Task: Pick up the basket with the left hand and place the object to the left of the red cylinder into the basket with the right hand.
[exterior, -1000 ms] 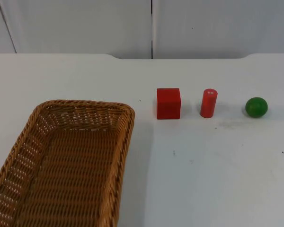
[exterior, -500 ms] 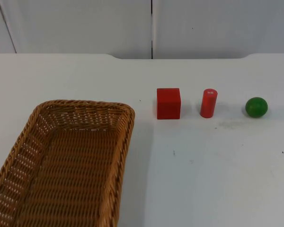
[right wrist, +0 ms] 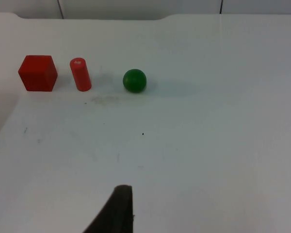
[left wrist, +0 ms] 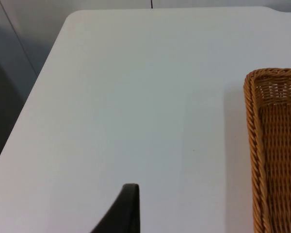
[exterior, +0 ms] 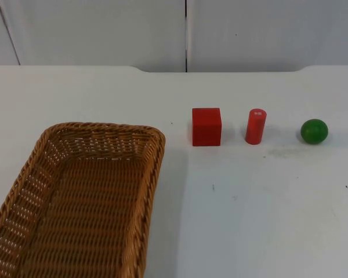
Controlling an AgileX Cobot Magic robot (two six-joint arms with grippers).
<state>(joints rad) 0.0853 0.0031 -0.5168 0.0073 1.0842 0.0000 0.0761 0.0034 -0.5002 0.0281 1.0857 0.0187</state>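
Observation:
A brown wicker basket point(exterior: 152, 174) sits on the white table at the front left, with nothing in it. A red cube point(exterior: 206, 126) stands just left of an upright red cylinder point(exterior: 256, 125) at mid-table. My left gripper point(left wrist: 127, 211) hovers over bare table beside the basket's rim point(left wrist: 252, 126), apart from it. My right gripper point(right wrist: 117, 208) hangs back from the row, with the red cube point(right wrist: 37, 73) and red cylinder point(right wrist: 80, 74) well ahead of it. Neither gripper holds anything I can see.
A green ball point(exterior: 314, 131) lies right of the cylinder, also seen from the right wrist point(right wrist: 135, 80). The grey partition wall point(exterior: 185, 32) closes the table's far edge. The table's left edge point(left wrist: 34, 92) drops off near the left gripper.

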